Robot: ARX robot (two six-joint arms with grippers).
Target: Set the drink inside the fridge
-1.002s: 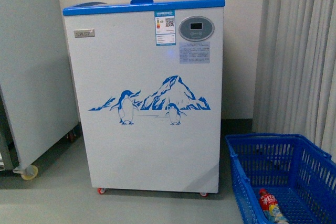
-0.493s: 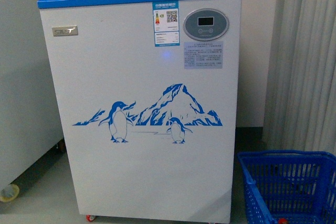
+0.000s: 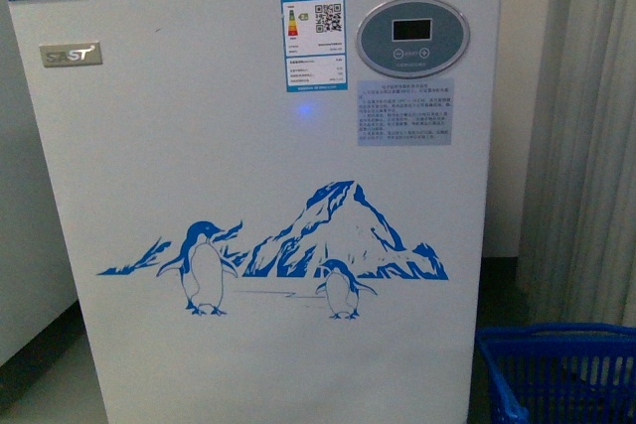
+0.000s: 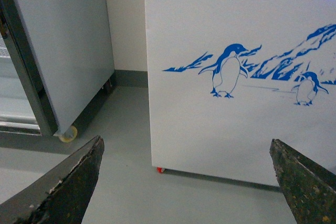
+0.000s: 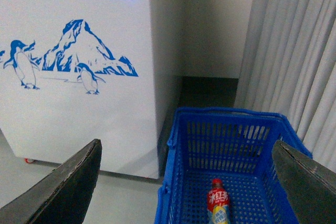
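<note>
We stand closer to the fridge (image 3: 258,176) than a second ago; it fills the front view. The drink (image 5: 218,205) lies in the blue basket (image 5: 226,112) beside it, so pickup comes first. Left tool (image 4: 185,149) and right tool (image 5: 186,150) gape wide, empty.

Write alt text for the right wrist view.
A red-capped drink lies in a blue basket on the floor beside the white penguin-decorated fridge, with a pale curtain nearby. The right gripper is open and empty.

White fridge (image 3: 248,166), blue basket (image 3: 556,333)
</note>
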